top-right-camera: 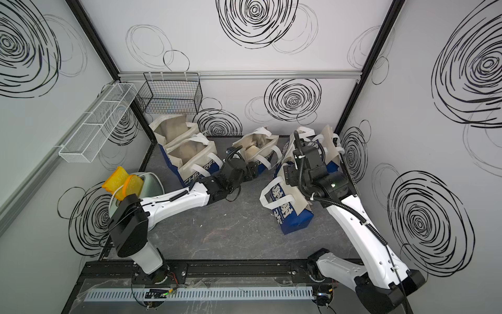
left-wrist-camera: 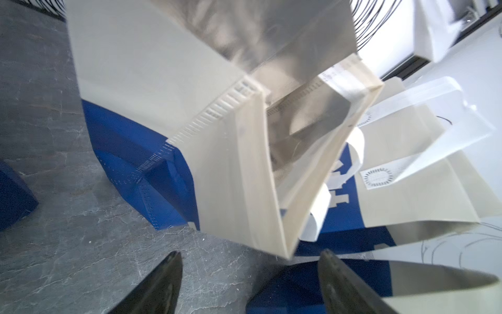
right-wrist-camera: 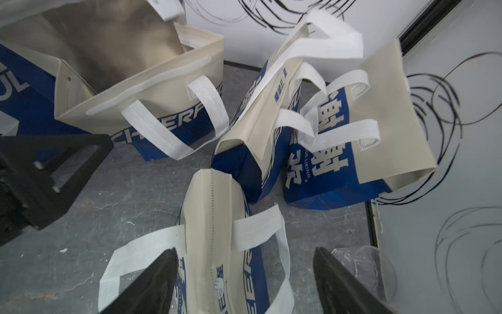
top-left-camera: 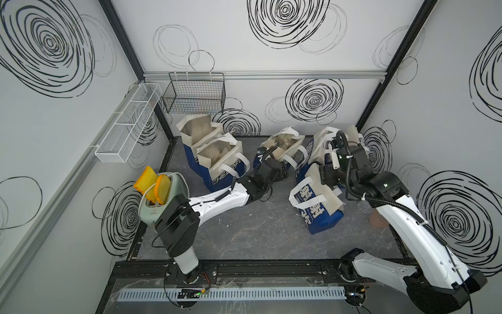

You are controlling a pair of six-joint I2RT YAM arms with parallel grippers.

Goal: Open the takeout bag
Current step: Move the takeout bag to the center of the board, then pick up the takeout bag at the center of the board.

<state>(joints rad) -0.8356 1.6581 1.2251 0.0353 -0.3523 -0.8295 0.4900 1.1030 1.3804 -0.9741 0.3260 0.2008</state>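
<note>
Centrally, boxy non-woven takeout bag [left-wrist-camera: 231, 176] (silvery lining), left tool [left-wrist-camera: 251, 254] and right tool [right-wrist-camera: 244, 251] both gaping wide

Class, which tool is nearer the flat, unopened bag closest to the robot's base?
Right. The right tool hangs directly over the flat bag; the left tool is farther off, beside the middle open bag.

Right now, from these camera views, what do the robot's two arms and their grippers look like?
Both the left arm and right arm have glossy white link shells with black joint housings. A black ribbed hose runs by each wrist. The left gripper and right gripper have dark, tapering, pointed fingers.
</note>
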